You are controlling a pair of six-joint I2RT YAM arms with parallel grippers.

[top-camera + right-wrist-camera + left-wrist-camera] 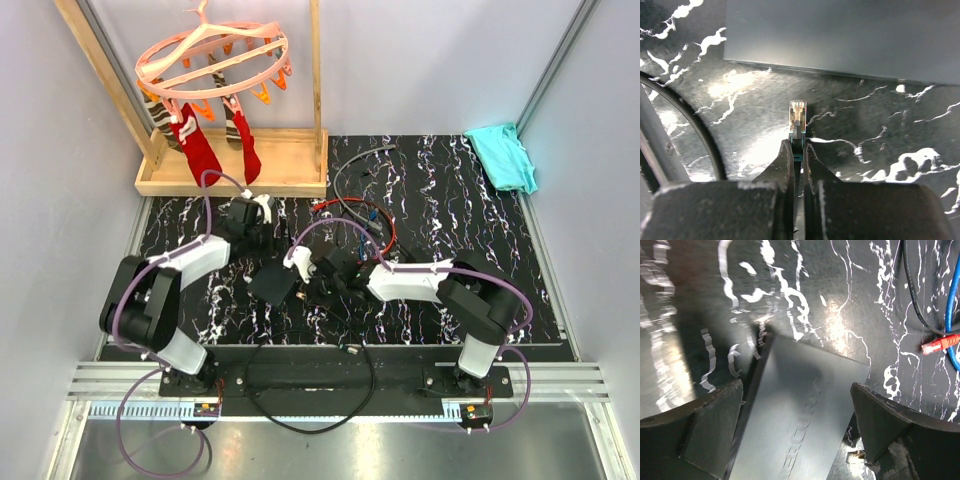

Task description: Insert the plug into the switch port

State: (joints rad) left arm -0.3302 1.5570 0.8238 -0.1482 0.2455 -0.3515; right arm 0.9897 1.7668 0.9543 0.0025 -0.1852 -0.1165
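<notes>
The switch is a flat matte black box with raised lettering, lying on the marbled black mat. In the left wrist view it lies between my left gripper's fingers. My left gripper is open and straddles it, with a gap on the right side. My right gripper is shut on the plug, a clear connector with a teal boot. The plug points at the box's near edge and is apart from it. In the top view my right gripper sits just right of the box. No port shows in any view.
A red plug and a blue cable lie on the mat to the right of the box. A black cable curves left of my right gripper. A wooden rack with hung socks stands at the back left, and a teal cloth lies at the back right.
</notes>
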